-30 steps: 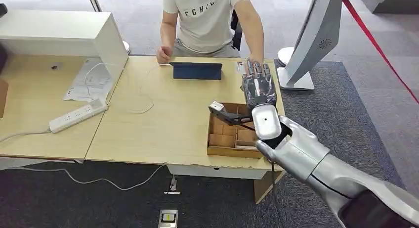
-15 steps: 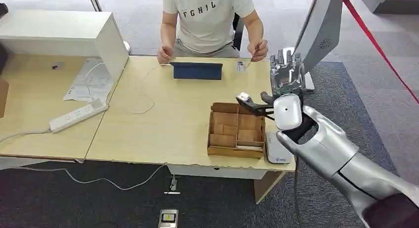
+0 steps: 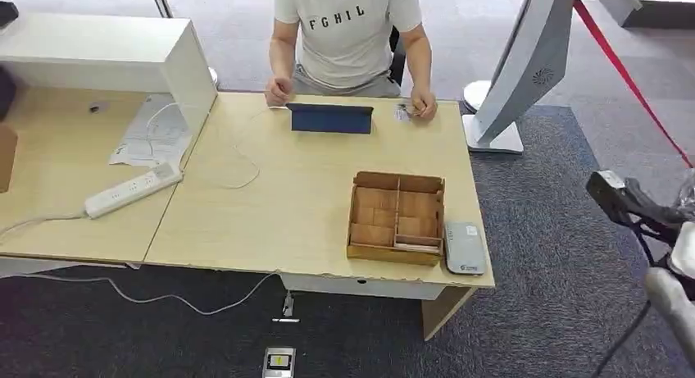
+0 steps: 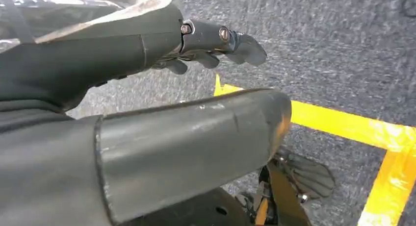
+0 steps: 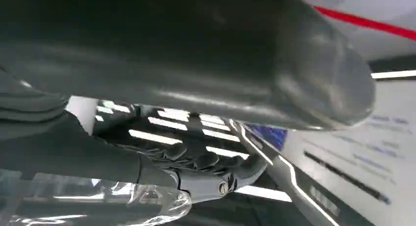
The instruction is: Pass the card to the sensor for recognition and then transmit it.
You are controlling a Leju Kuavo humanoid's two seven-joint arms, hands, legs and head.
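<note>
- Head view: a person [image 3: 351, 34] in a pale T-shirt sits at the far side of a light wooden desk [image 3: 287, 206], at the top centre of the frame.
- A small card [image 3: 402, 111] lies on the desk just beside the person's hand [image 3: 424, 106], upper centre. It appears handed over, so the task looks almost done.
- A grey card sensor [image 3: 465, 247] sits at the desk's near right edge, touching a cardboard divided box [image 3: 397, 217].
- The robot's right hand [image 3: 635, 204] is at the right edge, off the desk and cut off. In the right wrist view [image 5: 196, 160] its fingers look open, holding nothing, though glare blurs them.
- In the left wrist view the left hand [image 4: 206, 44] hangs above grey carpet with its fingers open and nothing in them.
</note>
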